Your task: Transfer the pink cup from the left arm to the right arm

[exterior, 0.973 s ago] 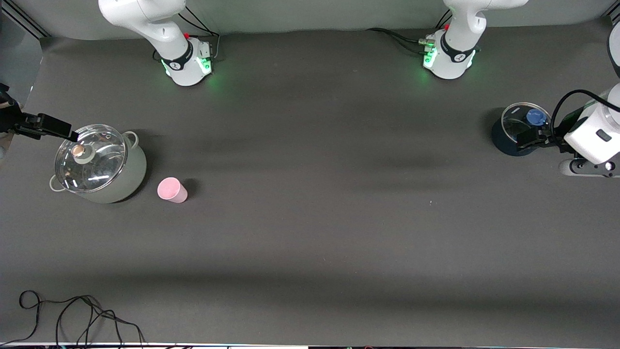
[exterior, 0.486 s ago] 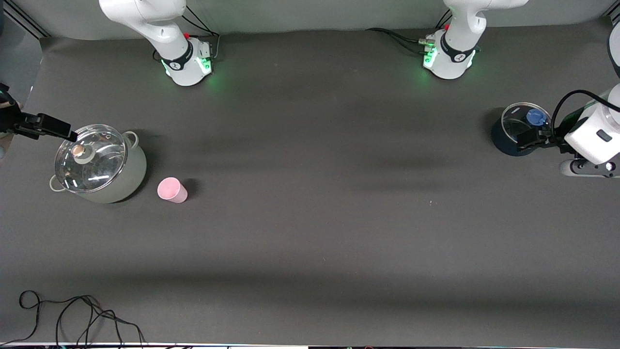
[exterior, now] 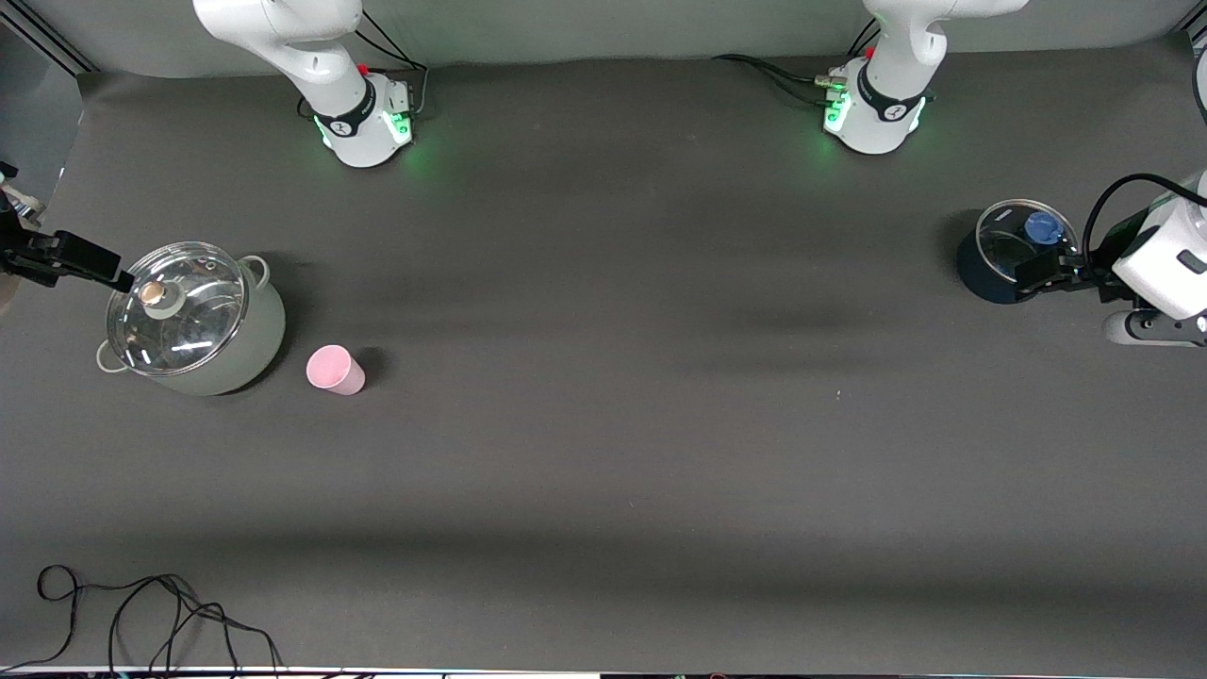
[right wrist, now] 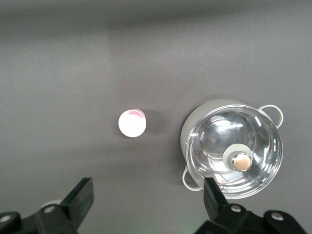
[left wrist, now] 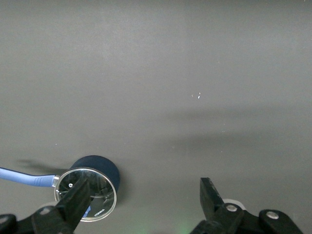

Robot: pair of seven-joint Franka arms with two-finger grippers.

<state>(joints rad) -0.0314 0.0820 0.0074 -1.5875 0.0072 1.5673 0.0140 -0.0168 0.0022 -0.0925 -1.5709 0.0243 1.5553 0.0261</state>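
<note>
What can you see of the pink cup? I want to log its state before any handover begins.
The pink cup is a small, pale pink, tapered cup without a handle, plastic by its look. It stands on the dark table beside the pale green lidded pot, apart from it, toward the right arm's end of the table and a little nearer the front camera. The right wrist view shows it from above as a round shape. Nothing touches it except the table; neither gripper holds it.

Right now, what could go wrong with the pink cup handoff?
1. The pink cup stands close beside the grey pot; open fingers coming down could clip the pot.
2. The left gripper, open over the dark blue pot, must cross the whole table; the open right gripper hangs by the grey pot.
</note>
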